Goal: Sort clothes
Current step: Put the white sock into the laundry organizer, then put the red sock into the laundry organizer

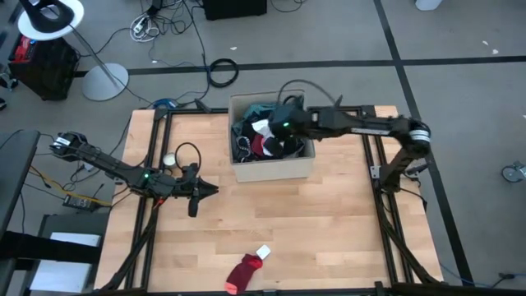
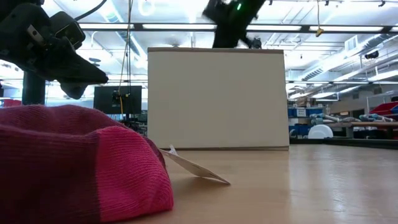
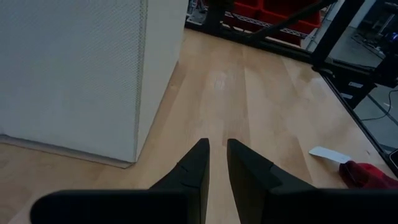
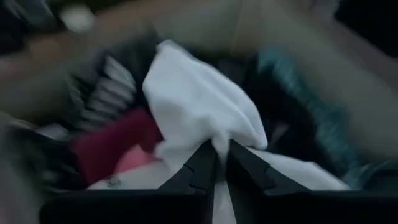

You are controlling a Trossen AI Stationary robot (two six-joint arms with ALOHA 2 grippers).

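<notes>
While most of the clothes (image 1: pixel 265 140) remain heaped in the cardboard box (image 1: pixel 272 169) at the far middle of the desk (image 1: pixel 329 222), the right gripper (image 4: pixel 221 155) is above the pile, its fingers drawn close together around a fold of a white garment (image 4: pixel 199 102); whether the cloth is truly gripped cannot be told. Only one piece lies outside the box: a red sock (image 1: pixel 243 274) with a white tag, resting alone near the front edge of the desk, well apart from everything else. Judged from that, the sorting has barely begun, with nearly the whole load left to be lifted out and grouped. The left gripper (image 1: pixel 194 197) waits over the desk to the left of the box, fingers nearly together and holding nothing. Inside the box the garments are crumpled and tangled together: the white piece bunched on top, a striped piece beside it, red and pink fabric beneath, teal cloth along one wall, dark pieces filling the gaps. All look soft and limp, likely to drag neighbours along when one is pulled.
</notes>
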